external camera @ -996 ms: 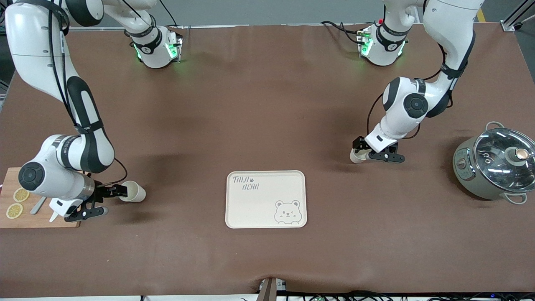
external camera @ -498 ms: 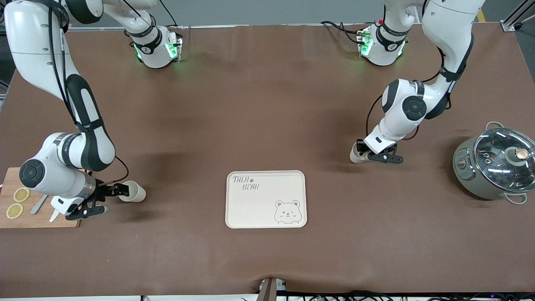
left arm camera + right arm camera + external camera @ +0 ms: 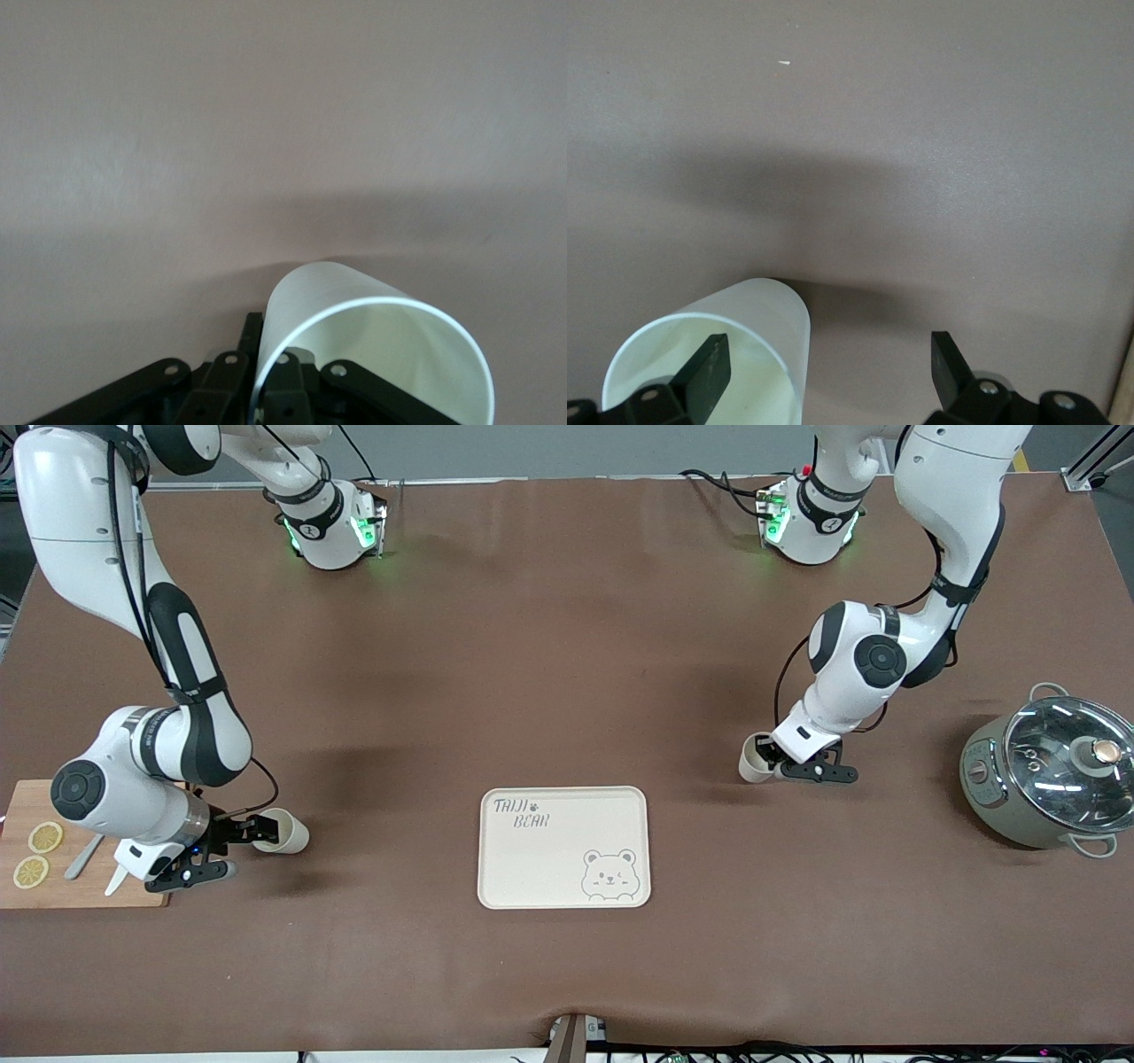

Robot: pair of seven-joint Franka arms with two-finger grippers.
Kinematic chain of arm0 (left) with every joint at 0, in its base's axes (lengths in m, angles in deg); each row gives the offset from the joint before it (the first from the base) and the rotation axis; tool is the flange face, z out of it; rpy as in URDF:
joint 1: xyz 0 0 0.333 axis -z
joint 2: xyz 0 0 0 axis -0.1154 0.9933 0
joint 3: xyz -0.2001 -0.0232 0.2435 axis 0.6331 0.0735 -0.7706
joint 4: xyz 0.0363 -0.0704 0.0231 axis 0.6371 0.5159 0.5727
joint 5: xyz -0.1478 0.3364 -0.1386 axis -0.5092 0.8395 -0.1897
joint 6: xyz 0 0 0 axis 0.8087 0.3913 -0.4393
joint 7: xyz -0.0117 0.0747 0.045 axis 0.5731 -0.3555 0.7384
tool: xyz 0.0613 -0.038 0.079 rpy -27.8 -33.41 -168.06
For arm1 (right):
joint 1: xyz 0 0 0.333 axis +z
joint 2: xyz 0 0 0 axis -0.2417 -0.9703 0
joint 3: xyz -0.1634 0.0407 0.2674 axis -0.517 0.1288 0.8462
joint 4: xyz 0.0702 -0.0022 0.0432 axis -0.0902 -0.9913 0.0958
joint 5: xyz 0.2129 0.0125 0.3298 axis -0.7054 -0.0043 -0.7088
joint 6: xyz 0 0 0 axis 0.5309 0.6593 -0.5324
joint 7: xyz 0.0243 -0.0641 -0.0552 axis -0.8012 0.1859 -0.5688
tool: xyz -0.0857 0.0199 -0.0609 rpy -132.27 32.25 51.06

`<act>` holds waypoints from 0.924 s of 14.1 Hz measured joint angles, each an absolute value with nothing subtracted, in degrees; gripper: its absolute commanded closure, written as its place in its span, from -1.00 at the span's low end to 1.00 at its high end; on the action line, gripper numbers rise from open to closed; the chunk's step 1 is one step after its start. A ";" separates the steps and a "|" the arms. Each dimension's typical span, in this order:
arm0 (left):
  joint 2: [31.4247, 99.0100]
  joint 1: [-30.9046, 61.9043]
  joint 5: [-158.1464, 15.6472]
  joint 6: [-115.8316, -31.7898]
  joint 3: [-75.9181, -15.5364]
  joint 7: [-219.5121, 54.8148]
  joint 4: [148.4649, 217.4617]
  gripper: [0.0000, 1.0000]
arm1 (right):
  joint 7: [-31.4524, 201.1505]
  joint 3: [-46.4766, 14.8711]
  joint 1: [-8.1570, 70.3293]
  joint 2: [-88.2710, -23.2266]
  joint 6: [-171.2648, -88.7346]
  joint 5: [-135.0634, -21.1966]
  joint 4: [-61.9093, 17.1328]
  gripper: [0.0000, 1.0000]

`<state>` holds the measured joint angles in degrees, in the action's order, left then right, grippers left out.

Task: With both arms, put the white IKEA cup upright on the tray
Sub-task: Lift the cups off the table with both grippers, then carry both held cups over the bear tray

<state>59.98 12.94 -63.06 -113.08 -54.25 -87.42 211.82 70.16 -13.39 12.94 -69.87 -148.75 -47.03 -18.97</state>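
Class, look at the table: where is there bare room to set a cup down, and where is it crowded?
The tray is bare apart from its printed bear. Open brown cloth lies between the tray and the robot bases, and between the tray and the pot. The cutting board, under the right arm, with lemon slices, is crowded.

2 grippers, left gripper (image 3: 772,763) and right gripper (image 3: 251,837), each at a cup, flank the tray (image 3: 564,847)

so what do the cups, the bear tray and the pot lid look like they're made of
The two pale cream tumbler cups, one at the right arm's pincer, one at the left's, look like thin matte plastic: slim wall, slightly see-through rim. The flat cream rectangular bear tray looks like matte plastic or melamine with printed art. The round clear pot lid looks like glass: transparent, bright glints, metal rim.
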 measured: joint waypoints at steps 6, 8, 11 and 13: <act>67.25 19.76 -63.06 -101.66 -54.02 -103.68 192.36 1.00 | 70.16 -13.36 13.09 -69.86 -148.75 -47.04 -19.12 0.16; 71.66 21.87 -63.04 -96.38 -54.07 -107.95 183.06 1.00 | 70.16 -13.31 13.26 -69.86 -148.76 -47.04 -19.12 0.43; 76.56 24.43 -63.04 -89.38 -54.15 -111.78 172.22 1.00 | 70.16 -13.29 13.99 -69.86 -148.76 -47.06 -19.11 0.84; 78.55 26.36 -63.04 -87.40 -54.24 -115.13 167.90 1.00 | 70.17 -13.29 14.18 -69.86 -148.80 -47.07 -19.09 1.00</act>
